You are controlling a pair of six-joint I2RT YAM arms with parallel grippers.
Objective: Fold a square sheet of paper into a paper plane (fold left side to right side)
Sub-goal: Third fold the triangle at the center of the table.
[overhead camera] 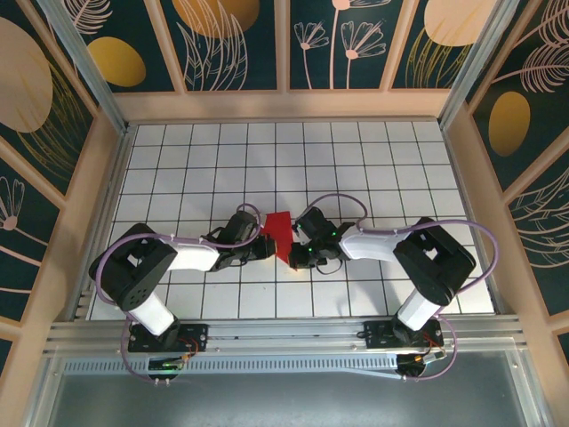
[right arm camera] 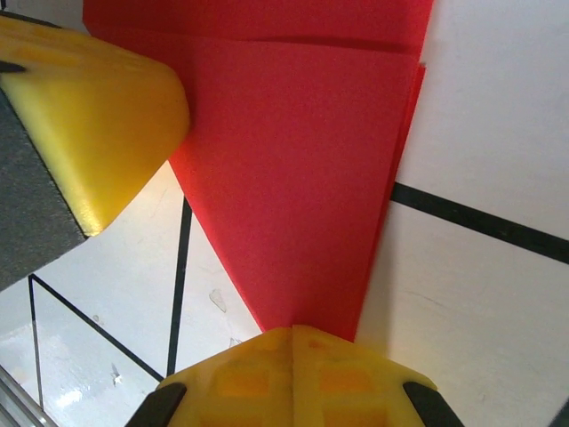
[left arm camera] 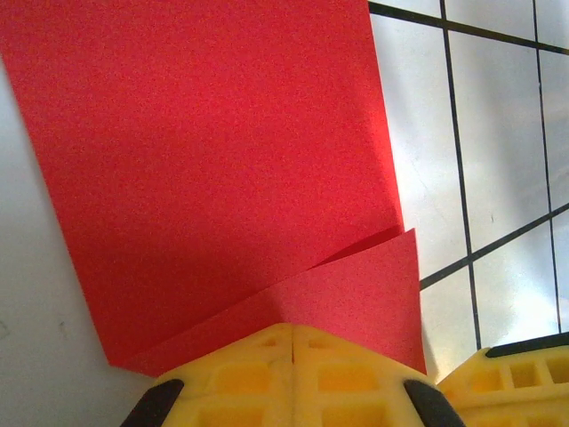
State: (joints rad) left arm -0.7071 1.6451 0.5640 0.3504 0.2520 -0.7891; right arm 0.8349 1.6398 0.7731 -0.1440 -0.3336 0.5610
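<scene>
The square sheet of paper [overhead camera: 279, 231], bright red, lies on the white grid table folded into a narrow wedge that tapers toward the near side; this wedge is the paper plane as it stands. My left gripper [overhead camera: 270, 244] is shut, its yellow fingertips [left arm camera: 267, 342] resting on the paper's left edge beside a folded flap [left arm camera: 356, 294]. My right gripper [overhead camera: 290, 259] is shut too, with its tips [right arm camera: 320, 347] on the wedge's pointed end [right arm camera: 307, 307]. Layered edges [right arm camera: 404, 142] run along the paper's right side. Neither gripper has paper between its fingers.
The gridded tabletop [overhead camera: 373, 169] stretches open behind and beside the paper. Patterned walls [overhead camera: 284, 44] enclose it on three sides, and a metal rail [overhead camera: 284, 334] runs along the near edge. Each wrist view catches the other gripper's yellow finger [right arm camera: 89, 124], [left arm camera: 507, 382] close by.
</scene>
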